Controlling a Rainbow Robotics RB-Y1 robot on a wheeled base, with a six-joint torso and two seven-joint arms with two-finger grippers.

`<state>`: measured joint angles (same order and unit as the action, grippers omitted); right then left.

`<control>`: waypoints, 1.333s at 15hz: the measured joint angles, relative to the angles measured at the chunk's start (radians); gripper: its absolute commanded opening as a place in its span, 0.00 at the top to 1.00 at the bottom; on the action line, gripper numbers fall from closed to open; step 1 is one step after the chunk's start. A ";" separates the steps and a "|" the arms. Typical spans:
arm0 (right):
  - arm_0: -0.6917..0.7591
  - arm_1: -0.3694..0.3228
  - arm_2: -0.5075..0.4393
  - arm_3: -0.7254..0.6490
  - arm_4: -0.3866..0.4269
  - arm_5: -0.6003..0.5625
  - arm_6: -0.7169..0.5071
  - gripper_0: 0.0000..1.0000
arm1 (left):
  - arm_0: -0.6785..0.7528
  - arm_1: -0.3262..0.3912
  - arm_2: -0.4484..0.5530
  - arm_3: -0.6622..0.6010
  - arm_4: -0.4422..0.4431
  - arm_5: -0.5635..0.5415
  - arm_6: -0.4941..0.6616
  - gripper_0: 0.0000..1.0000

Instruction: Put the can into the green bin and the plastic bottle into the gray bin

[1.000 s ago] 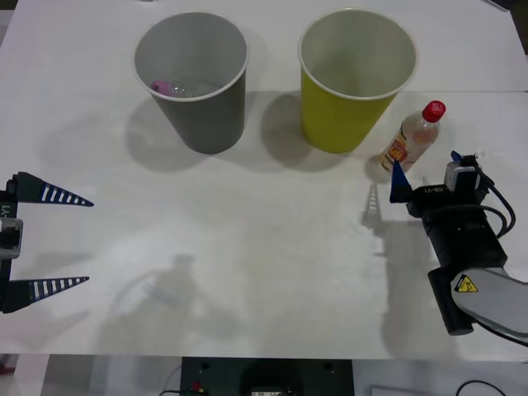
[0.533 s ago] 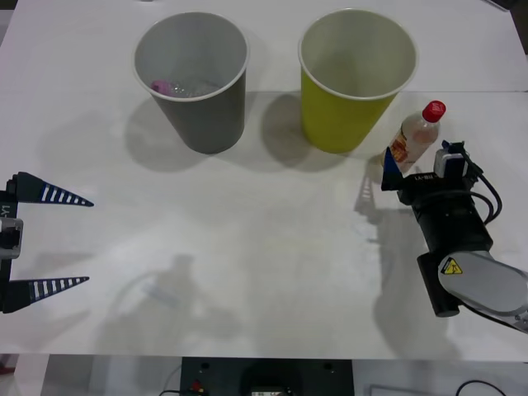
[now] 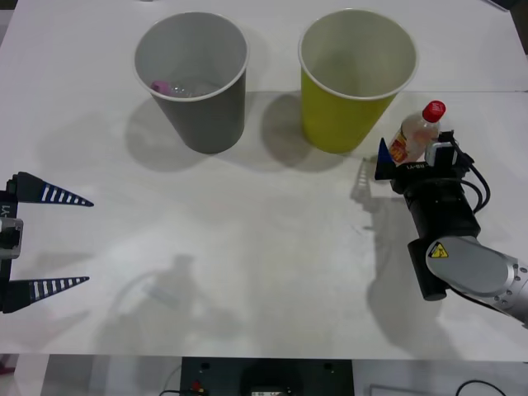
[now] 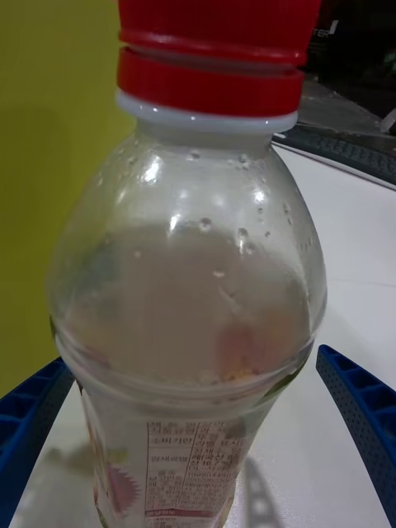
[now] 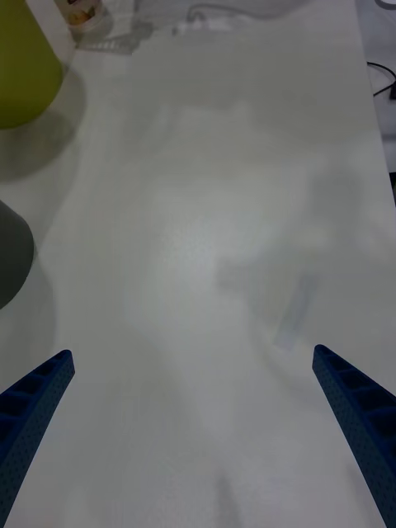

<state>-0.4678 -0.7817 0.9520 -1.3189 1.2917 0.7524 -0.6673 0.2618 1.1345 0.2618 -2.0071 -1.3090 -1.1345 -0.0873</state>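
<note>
Front view: the right gripper (image 3: 410,157) has closed in on the plastic bottle (image 3: 415,134), which stands on the table (image 3: 264,247) beside the green bin (image 3: 356,78).

Right wrist view: its fingers (image 4: 363,421) flank the bottle, open, apparently not yet touching.

Left wrist view: the left gripper (image 5: 194,412) waits, fingers spread wide.

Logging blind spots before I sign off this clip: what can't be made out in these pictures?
- Pink item in the dark gray tapered bin: front view, too small to identify.
- Bottom of the yellow-green tapered bin: front view, its wall hides much of it.
- Label text on the small clear red-capped plastic bottle: right wrist view, too small, cut by the edge.
- Right gripper far finger: front view, behind the wrist.
- Left gripper: open, parked.
</note>
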 measured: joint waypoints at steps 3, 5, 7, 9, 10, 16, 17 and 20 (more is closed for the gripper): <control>-0.014 0.013 0.000 0.022 -0.001 -0.007 0.000 0.02 | 0.000 0.000 0.000 0.000 0.000 0.000 0.000 0.00; -0.017 0.013 0.000 0.024 -0.003 -0.014 0.001 0.86 | 0.000 0.000 0.000 0.000 0.000 0.000 0.000 0.00; -0.017 0.013 0.000 0.023 -0.003 -0.016 0.000 1.00 | 0.000 0.000 0.000 0.000 0.000 0.000 0.000 0.00; -0.018 0.013 0.000 0.023 -0.003 -0.019 0.000 1.00 | 0.000 0.000 0.000 0.000 0.000 0.000 0.000 0.00; -0.017 0.013 0.001 0.023 -0.003 -0.019 0.000 1.00 | 0.000 0.000 0.000 0.000 0.000 0.000 0.000 0.00; -0.016 0.012 0.000 0.017 0.005 -0.019 0.000 1.00 | 0.000 0.000 0.000 0.000 0.000 0.000 0.000 0.00; -0.011 0.005 -0.001 0.006 0.011 -0.018 0.000 1.00 | 0.000 0.000 0.000 0.000 0.000 0.000 0.000 0.00; 0.036 -0.062 -0.001 -0.092 0.025 -0.021 0.003 1.00 | 0.000 0.000 0.000 0.000 0.000 0.000 0.000 0.00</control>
<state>-0.4314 -0.8441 0.9512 -1.4109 1.3169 0.7311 -0.6638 0.2618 1.1345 0.2618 -2.0071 -1.3090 -1.1345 -0.0873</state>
